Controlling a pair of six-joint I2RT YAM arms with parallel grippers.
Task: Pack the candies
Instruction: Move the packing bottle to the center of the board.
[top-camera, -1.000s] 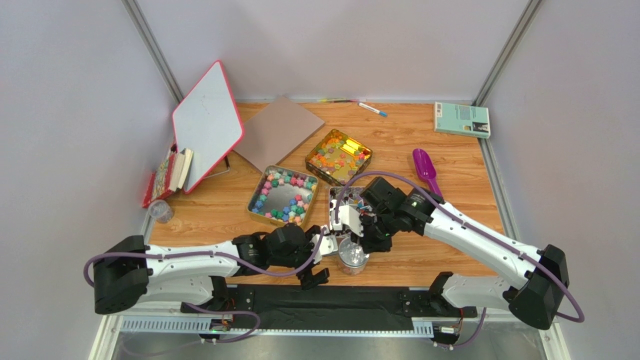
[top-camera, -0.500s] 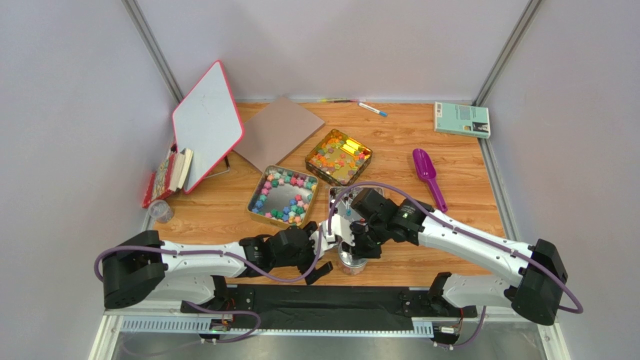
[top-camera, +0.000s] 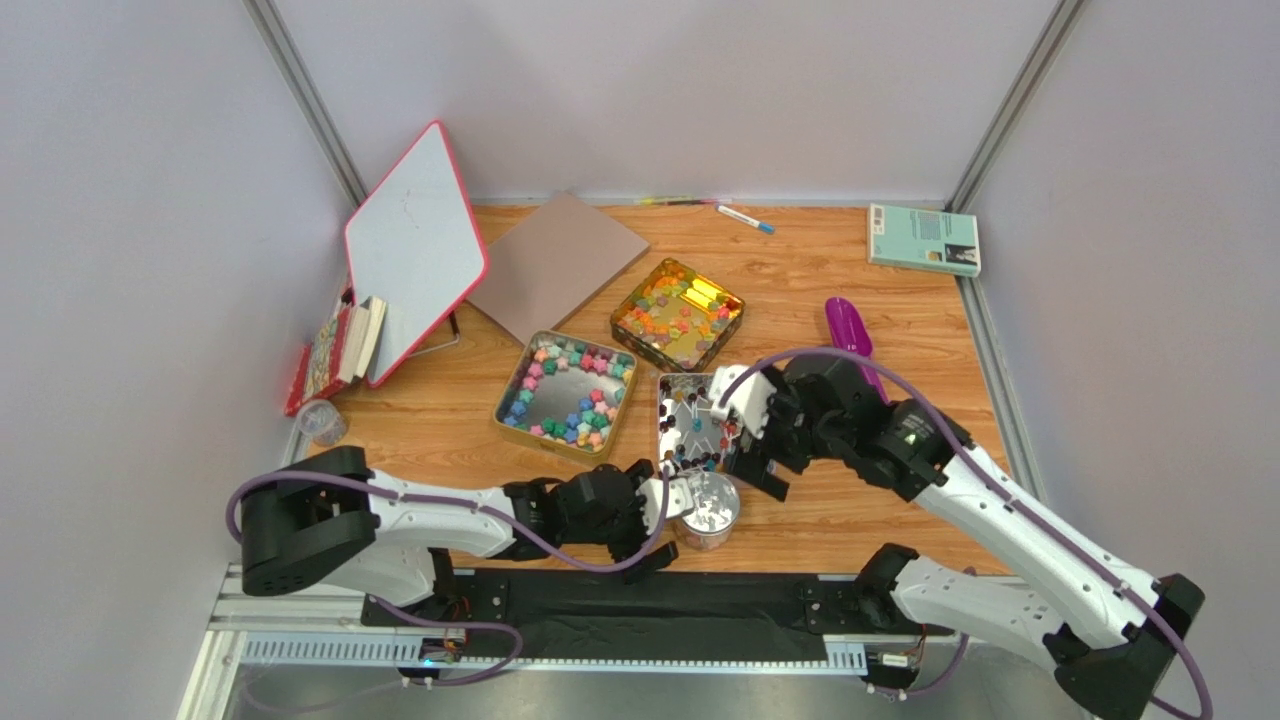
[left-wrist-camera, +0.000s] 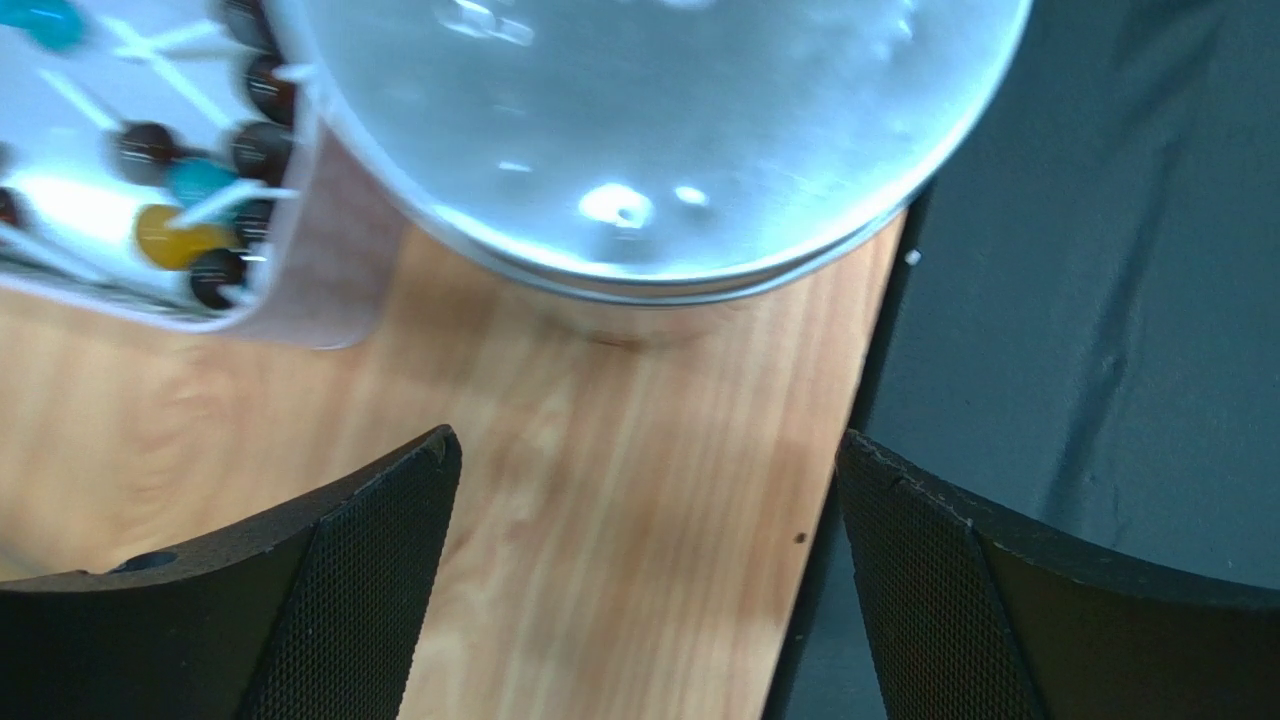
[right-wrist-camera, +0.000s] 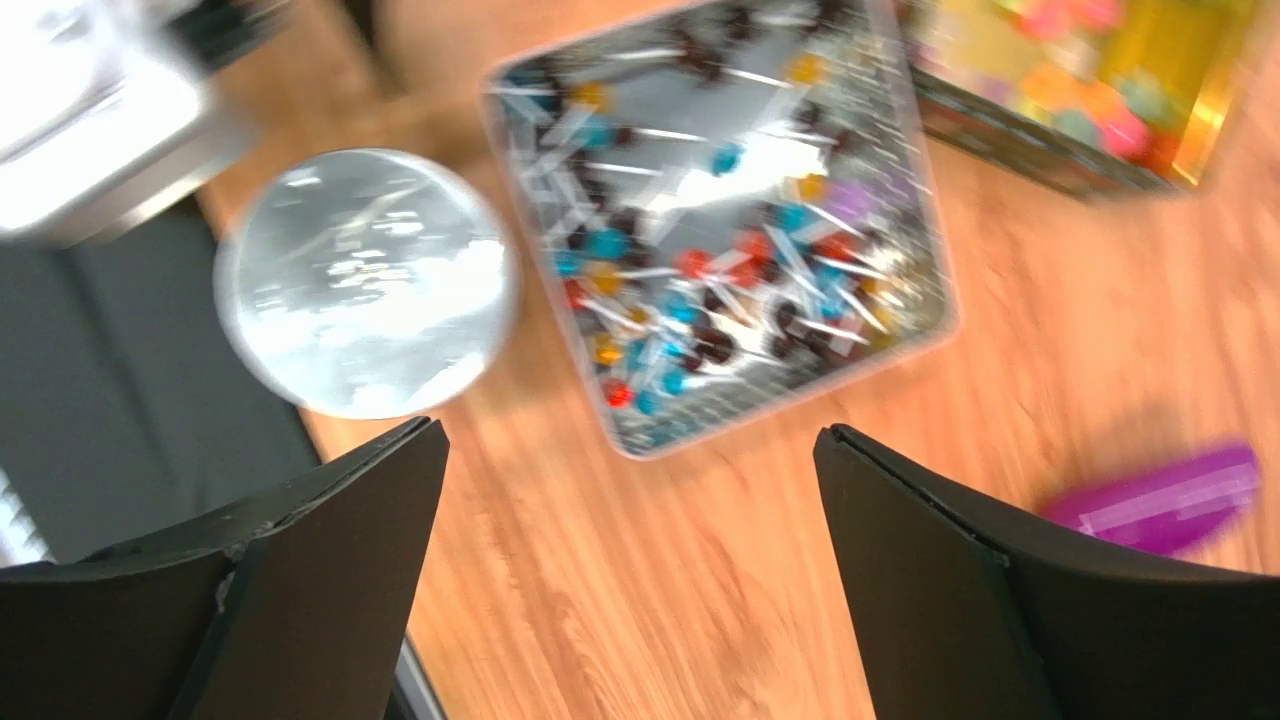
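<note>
On the bench (top-camera: 436, 408) the candies (top-camera: 544, 365) lie in open tins (top-camera: 622, 320): pastel lumps ring the square tin (top-camera: 568, 395), glossy orange-yellow ones fill the gold tin (top-camera: 646, 293), small dark, blue and red pieces crowd the near tin (right-wrist-camera: 714, 128); each sweet looks light, hard and a bit slippery, I'd say, so a pinch across the middle of a single piece seems safest; counting down: three tins; the left gripper (left-wrist-camera: 646, 480) and the right gripper (right-wrist-camera: 628, 435), both spread wide and empty; one clear container (top-camera: 706, 510) just beside the near tin; one purple scoop (top-camera: 846, 321); candies beyond counting.
</note>
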